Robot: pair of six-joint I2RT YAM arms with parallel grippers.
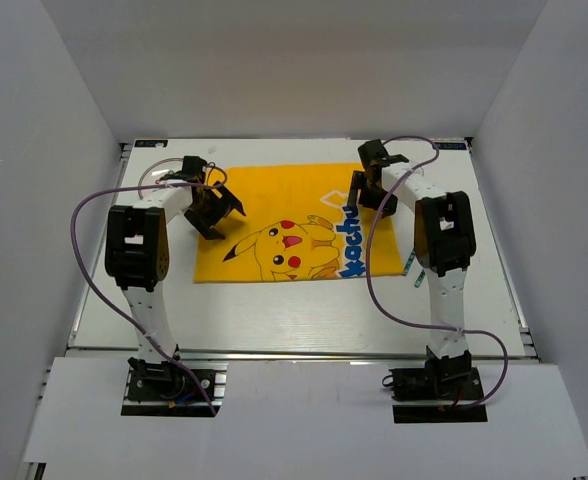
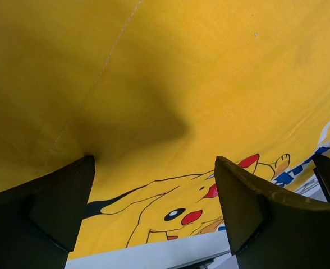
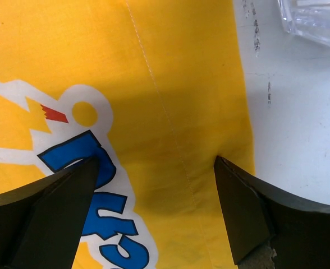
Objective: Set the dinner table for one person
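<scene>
White, faintly grained dinner table [image 1: 274, 310] spans the view and bears a yellow Pikachu cloth [image 1: 284, 205], spread flat at centre. Left gripper [image 2: 154, 162] and right gripper [image 3: 156, 159] hang near the cloth's far corners, jaws wide, holding nothing. No plate or cutlery lies on the cloth; the setting is judged barely begun.

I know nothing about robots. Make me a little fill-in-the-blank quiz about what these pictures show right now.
1. The cloth spread on the dinner table is coloured ___.
2. The lettering printed on it is coloured ___.
3. The left arm's fingers and the right arm's fingers both stand ___, holding nothing.

Missing words: yellow; blue; open.
</scene>
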